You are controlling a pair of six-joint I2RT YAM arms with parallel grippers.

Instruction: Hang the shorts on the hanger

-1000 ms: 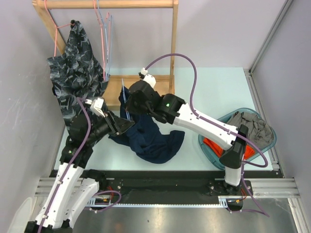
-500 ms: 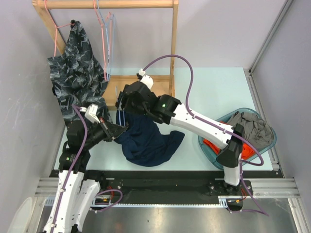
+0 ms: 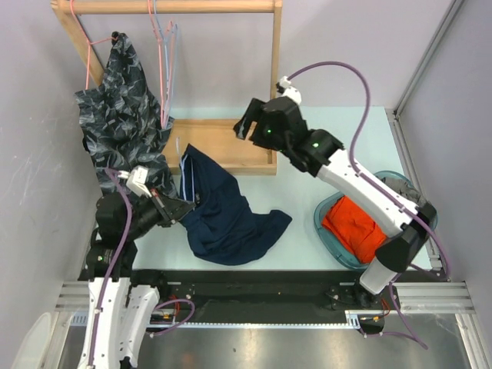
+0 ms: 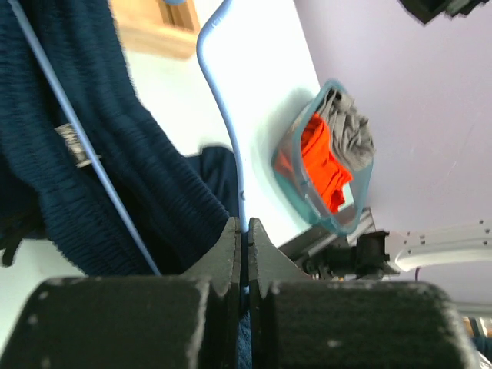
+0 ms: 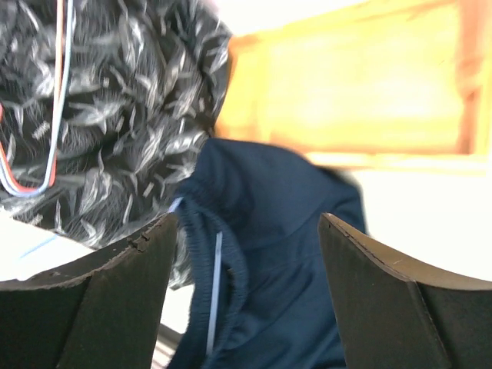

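Seen from above, the navy shorts (image 3: 231,219) are held up at the waistband by the hanger in the left gripper, with their lower part on the pale surface (image 3: 338,138) just in front of the base of a wooden rack (image 3: 231,146). They sit between the two arms. Their waistband end points toward the rack and the rest spreads toward the near edge.

The thin light-blue hanger (image 4: 223,115) lies along the waistband side of the shorts, with one wire crossing the ribbed elastic near a small white label (image 4: 73,142). The left gripper (image 4: 244,231) is pinched tight on another wire of the hanger, with no gap between its fingers.

The right gripper (image 5: 246,219) hangs above the rack base with its fingers spread wide and nothing between them. It is apart from the shorts, and its camera looks down on the waistband.

A dark leaf-print garment (image 3: 123,115) hangs on the rack at the left. At the right, a teal basket (image 3: 321,227) holds an orange garment (image 3: 354,227).
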